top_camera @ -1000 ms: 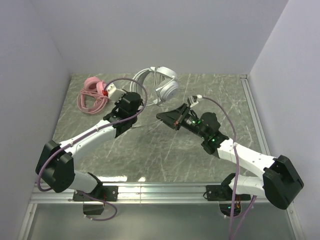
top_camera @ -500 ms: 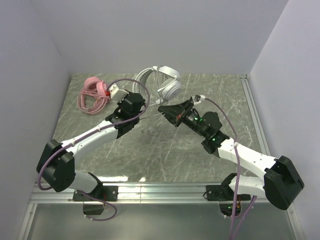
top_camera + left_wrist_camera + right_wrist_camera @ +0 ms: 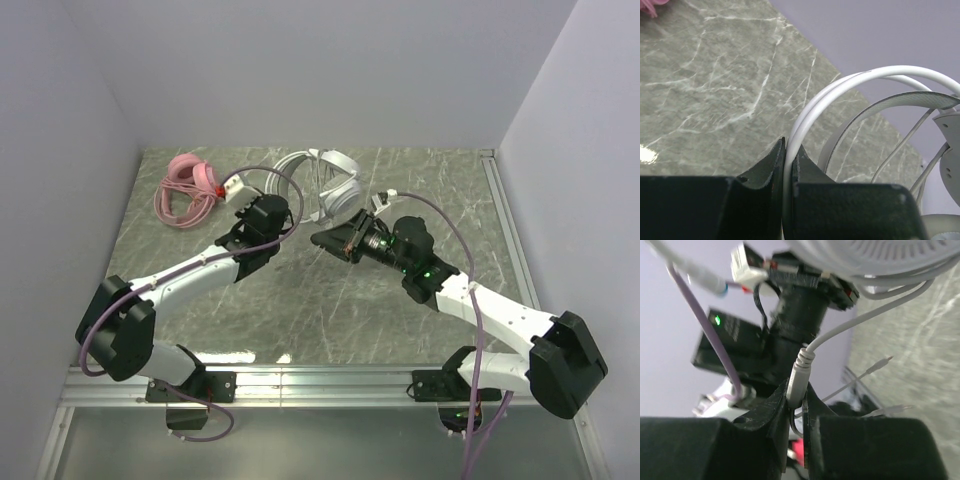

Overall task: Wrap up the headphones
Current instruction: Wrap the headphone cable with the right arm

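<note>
The white headphones (image 3: 335,188) are near the top middle of the view from above, at the far side of the worktop (image 3: 330,300). I cannot tell if they rest on it or are lifted a little. The pink headphones (image 3: 185,190) lie in the upper left, well apart, and no claw is near them. The left claw (image 3: 789,150) is pinched tight on the thin white band (image 3: 840,85) of the white headphones. In its own camera the band comes up from between the two black fingers and bends over to the right. The right claw (image 3: 796,395) is pinched on the pale splitter of the thin cable (image 3: 865,315). The cable runs up and to the right, toward the round ear cup (image 3: 880,255) at the top of that picture. So I think the step now is to wind this cable around the white headphones. To do it well, the left claw should hold the band hard and not wiggle, so the headphones do not spin or slide. The right claw should carry the splitter in round loops, with the cable a little tight, but not so tight that it yanks the band free. The splitter is held only at the finger tips, so a hard tug could make it slip out. The two arms are close together in the middle, so the loops should be small and slow to avoid a bump.
</note>
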Robot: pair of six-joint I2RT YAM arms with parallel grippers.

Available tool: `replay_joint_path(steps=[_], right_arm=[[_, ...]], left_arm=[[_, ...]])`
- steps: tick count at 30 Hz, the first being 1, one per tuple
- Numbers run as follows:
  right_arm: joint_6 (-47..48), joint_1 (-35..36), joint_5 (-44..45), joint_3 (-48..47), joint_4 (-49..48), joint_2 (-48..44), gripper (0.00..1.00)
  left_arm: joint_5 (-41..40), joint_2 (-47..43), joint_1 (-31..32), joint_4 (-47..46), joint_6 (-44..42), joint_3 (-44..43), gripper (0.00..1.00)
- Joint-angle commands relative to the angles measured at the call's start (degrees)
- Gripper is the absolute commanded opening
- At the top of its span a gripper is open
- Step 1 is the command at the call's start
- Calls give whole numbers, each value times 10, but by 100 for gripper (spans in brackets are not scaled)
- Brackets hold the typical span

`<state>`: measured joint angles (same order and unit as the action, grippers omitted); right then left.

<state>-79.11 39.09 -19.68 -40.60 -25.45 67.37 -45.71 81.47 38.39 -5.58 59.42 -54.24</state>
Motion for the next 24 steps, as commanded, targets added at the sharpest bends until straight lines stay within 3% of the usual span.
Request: replay_joint_path(steps=[1, 8, 11, 17, 20, 24], right_arm=[[121, -2, -68, 14, -76, -8, 0], [242, 6, -86, 110, -127, -15, 9], [311, 27, -56, 104, -94, -3, 9], [426, 82, 67, 54, -8, 27, 9], [438, 96, 126, 55, -14, 31, 9], [454, 98, 184, 57, -29, 43, 9]], left_arm=[[-24, -12, 0, -44, 8, -2, 0], [-45, -34, 1, 54, 19, -80, 0], [-46, -50, 1, 101, 24, -121, 0], [-23, -77, 5, 127, 2, -191, 0], [-11, -89, 10, 167, 10, -220, 0], [-4, -128, 24, 153, 13, -208, 0]])
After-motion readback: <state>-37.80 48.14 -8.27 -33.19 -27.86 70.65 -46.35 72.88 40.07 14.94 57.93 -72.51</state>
